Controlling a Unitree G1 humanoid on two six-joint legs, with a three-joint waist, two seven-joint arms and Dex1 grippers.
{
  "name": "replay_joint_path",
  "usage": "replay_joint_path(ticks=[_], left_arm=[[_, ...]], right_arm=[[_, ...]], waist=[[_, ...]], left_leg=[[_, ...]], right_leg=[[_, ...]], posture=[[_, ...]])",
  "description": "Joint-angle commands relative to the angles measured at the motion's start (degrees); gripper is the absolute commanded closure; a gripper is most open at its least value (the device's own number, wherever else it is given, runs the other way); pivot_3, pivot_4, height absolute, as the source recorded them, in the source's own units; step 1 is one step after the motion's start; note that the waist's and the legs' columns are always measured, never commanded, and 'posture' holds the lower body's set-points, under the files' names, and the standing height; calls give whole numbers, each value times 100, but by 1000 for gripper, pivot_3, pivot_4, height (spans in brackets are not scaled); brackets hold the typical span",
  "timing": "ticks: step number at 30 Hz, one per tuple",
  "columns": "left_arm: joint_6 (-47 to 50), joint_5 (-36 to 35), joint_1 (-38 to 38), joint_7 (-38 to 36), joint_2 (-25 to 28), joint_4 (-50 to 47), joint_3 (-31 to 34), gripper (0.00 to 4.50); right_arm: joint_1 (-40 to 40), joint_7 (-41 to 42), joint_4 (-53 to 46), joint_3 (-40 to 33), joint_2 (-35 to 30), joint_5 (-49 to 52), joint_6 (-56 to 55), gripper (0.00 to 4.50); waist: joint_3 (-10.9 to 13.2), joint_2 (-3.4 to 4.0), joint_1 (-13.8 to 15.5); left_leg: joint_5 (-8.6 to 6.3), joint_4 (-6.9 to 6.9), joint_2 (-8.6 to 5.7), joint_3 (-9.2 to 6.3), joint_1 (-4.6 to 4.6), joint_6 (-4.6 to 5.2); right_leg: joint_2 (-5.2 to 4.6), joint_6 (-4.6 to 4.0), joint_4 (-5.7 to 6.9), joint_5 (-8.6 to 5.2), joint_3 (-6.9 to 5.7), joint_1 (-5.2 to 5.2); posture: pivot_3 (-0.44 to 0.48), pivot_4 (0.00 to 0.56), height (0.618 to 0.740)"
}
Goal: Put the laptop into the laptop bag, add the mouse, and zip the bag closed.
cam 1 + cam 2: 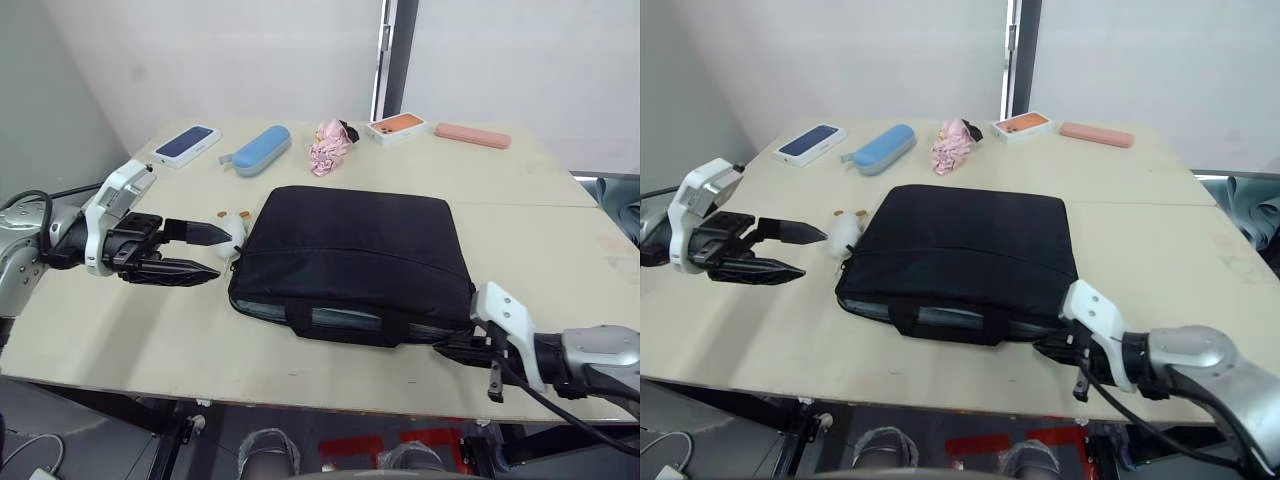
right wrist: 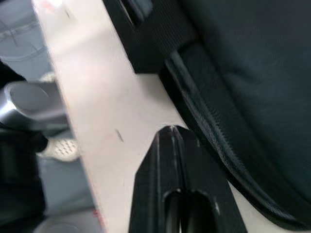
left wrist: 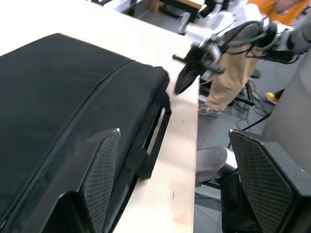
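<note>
Your closed, empty right gripper [image 1: 450,347] sits at the lower-right corner of the laptop bag [image 1: 350,262], mid-frame with its long axis along the near table edge, while the open left gripper [image 1: 205,252] waits off its left end.

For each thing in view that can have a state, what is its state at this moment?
laptop bag: flat on the table, front edge still partly unzipped.
laptop: inside the bag, silver edge showing through the opening.
left tool: open, empty, beside the bag's left end.
right tool: shut, at the bag's front right corner.
</note>
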Motion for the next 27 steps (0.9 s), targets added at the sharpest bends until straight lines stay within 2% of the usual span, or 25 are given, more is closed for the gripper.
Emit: replay_joint_path(ticks=[1,6,11,16,21,27], left_arm=[[-29,8,-152,-98,-65,-189,14,743],[-116,169,-126,-159,-120,-173,-55,743],[-297,550,-423,-150,-350,156,-455,743],[-245,640,-547,-88,-513,175,-555,743],[-204,680,-597,-55,-588,214,-518,743],[-153,664,-572,-10,-639,190,-439,743]], right_arm=[[-209,-235,-113,430,160,-249,-70,4473],[-584,-476,-70,951,335,-604,-37,4473],[-1005,-645,-251,1103,703,-499,92,4473],[-1256,-788,-436,952,1078,-153,338,4473],[-1192,-609,-798,582,1089,621,526,4473],[-1523,-629,-800,507,1059,1001,595,4473]], waist=[[0,0,-7],[0,0,-16],[-1,1,-10],[-2,-1,-10],[-2,-1,-10],[-3,-3,-13]], left_leg=[[0,0,0,1,0,0],[0,4,0,1,0,-1],[1,8,0,-1,7,-2],[3,21,0,-7,2,-5],[6,18,0,-8,3,-11],[5,23,1,-11,7,-9]], right_leg=[[0,0,3,0,1,-1],[0,1,3,1,2,0],[1,2,11,2,3,5],[0,2,15,3,-2,10],[1,2,14,3,-3,10],[1,2,26,3,-3,13]], posture=[[0,150,740],[0,150,740],[0,150,740],[0,150,740],[0,150,740],[0,150,740]])
